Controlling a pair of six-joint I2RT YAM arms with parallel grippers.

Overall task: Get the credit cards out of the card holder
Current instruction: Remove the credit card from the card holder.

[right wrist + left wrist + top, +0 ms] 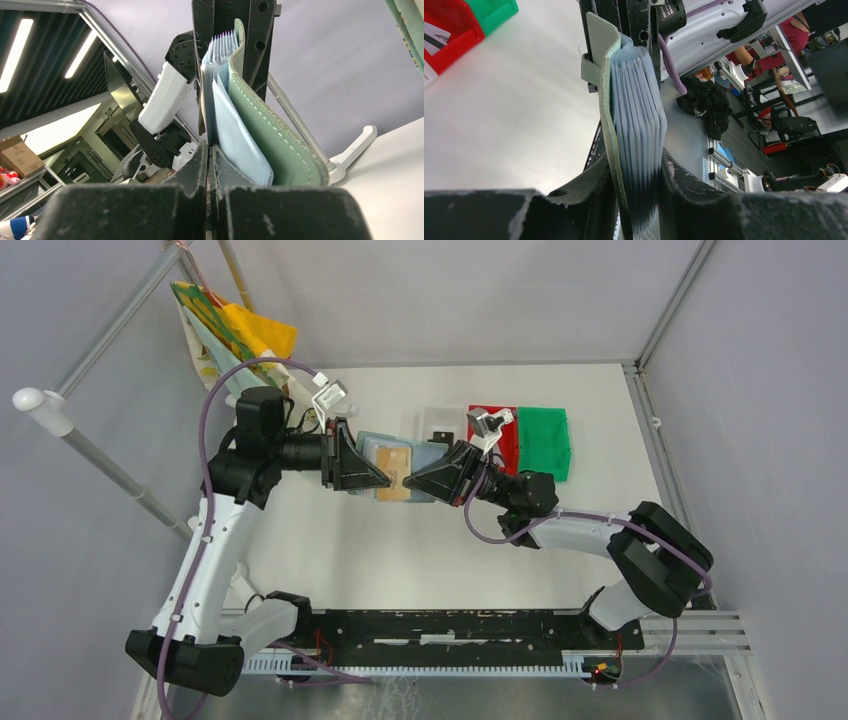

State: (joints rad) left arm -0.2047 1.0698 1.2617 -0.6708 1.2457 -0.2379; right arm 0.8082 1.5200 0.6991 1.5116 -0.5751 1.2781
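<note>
The card holder (372,443) hangs above the table between my two grippers, its grey-green cover (599,45) and fan of pale blue sleeves (638,100) clamped by my left gripper (639,200). A tan-gold credit card (395,478) lies in a sleeve in the middle of it. In the right wrist view that gripper (207,160) is shut, with only a thin edge between its fingers, right beside the holder's cover (272,137). A silvery-white card with a dark stripe (434,37) lies in the red bin (454,40). A black card (437,436) lies in the white bin (432,416).
The white, red (505,435) and green (545,443) bins stand in a row behind the grippers. A coloured cloth (235,330) hangs at the back left by a slanted white pole (100,455). Grey walls close the table at the back and right.
</note>
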